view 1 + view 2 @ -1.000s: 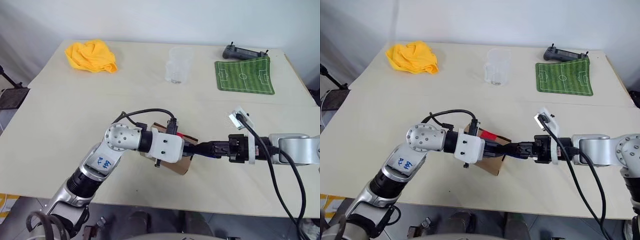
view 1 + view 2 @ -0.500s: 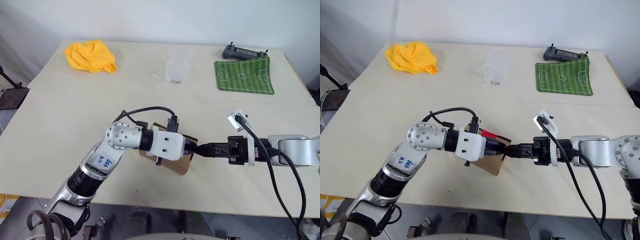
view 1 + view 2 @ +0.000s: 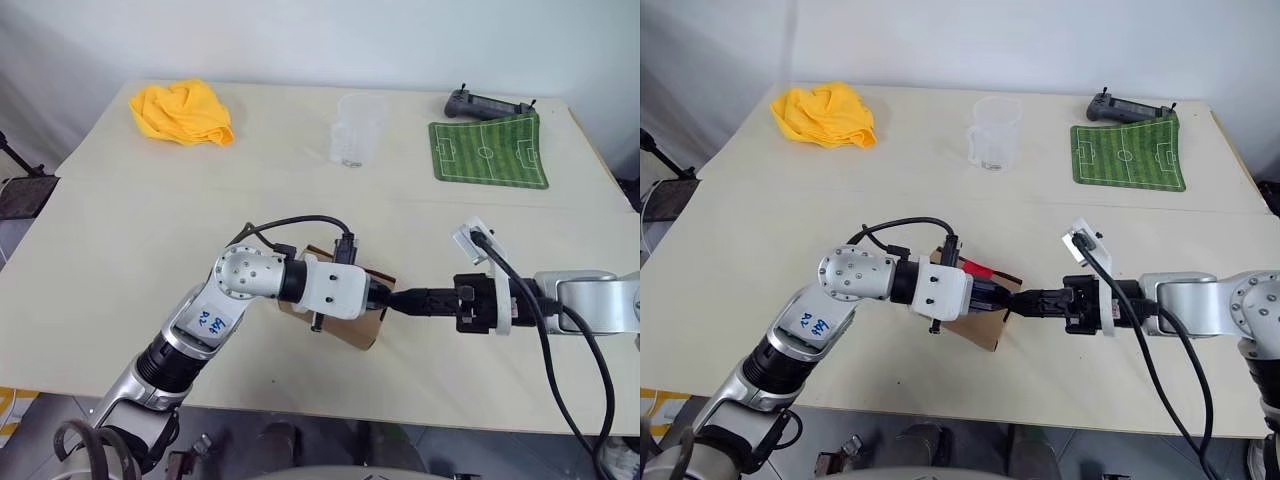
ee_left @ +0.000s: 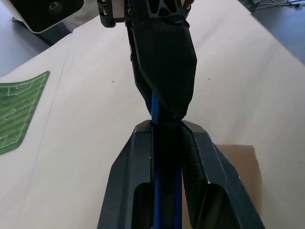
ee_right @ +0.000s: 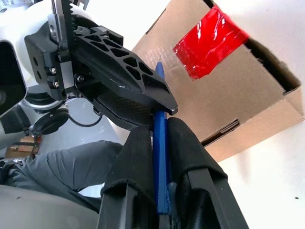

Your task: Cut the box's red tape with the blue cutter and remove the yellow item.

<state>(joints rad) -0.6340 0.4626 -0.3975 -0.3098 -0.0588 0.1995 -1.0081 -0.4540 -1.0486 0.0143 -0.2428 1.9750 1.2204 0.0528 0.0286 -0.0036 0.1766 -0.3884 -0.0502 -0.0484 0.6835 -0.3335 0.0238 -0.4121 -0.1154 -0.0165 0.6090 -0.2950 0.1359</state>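
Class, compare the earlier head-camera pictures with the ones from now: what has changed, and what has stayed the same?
The right pincer has closed its fingers onto the blue cutter, which the left pincer also grips. Both arms, the box with its red tape, and the other things on the table stayed put.

Table [image 3: 120, 250], pale. Far side: crumpled yellow cloth [image 3: 183, 112] at left, clear cup [image 3: 358, 129] mid, green pitch mat [image 3: 489, 152] right, black controller [image 3: 490, 102] just behind it. Near edge: left gripper [image 3: 378, 298] and right gripper [image 3: 400, 299] meet tip to tip (finger state unclear), beside the box [image 3: 362, 325], brown cardboard.
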